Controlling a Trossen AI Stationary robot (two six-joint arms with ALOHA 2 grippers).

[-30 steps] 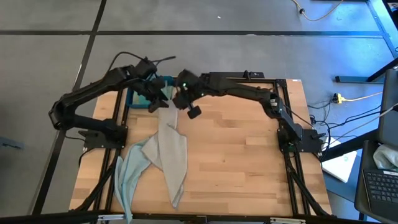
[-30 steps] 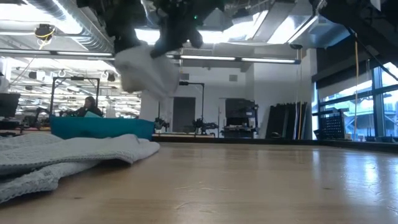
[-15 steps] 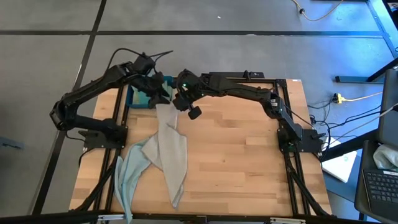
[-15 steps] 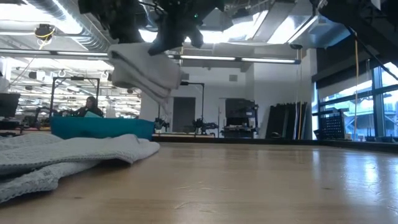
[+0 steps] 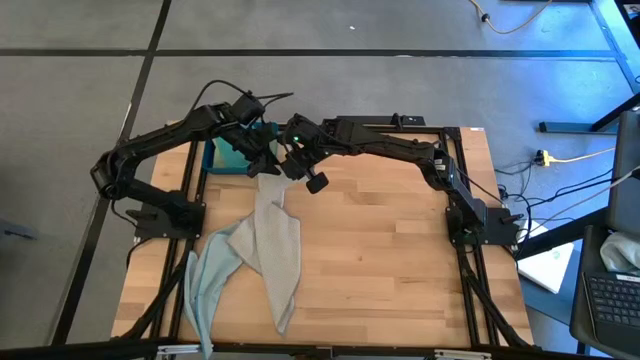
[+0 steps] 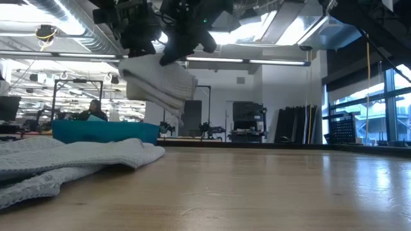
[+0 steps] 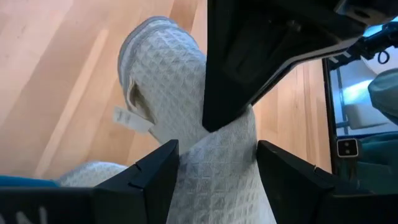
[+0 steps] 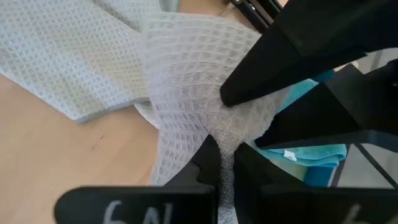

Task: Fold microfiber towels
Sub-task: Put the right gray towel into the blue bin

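My right pincer (image 8: 217, 163) still pinches the grey towel (image 5: 275, 225) up high. My left pincer (image 7: 211, 165) has moved in, spread wide around it.

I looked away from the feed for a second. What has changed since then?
The left end effector swung in toward the right end effector, its fingers open around the lifted grey towel. The right one stays shut on it. The towels on the table and the tray stayed put.
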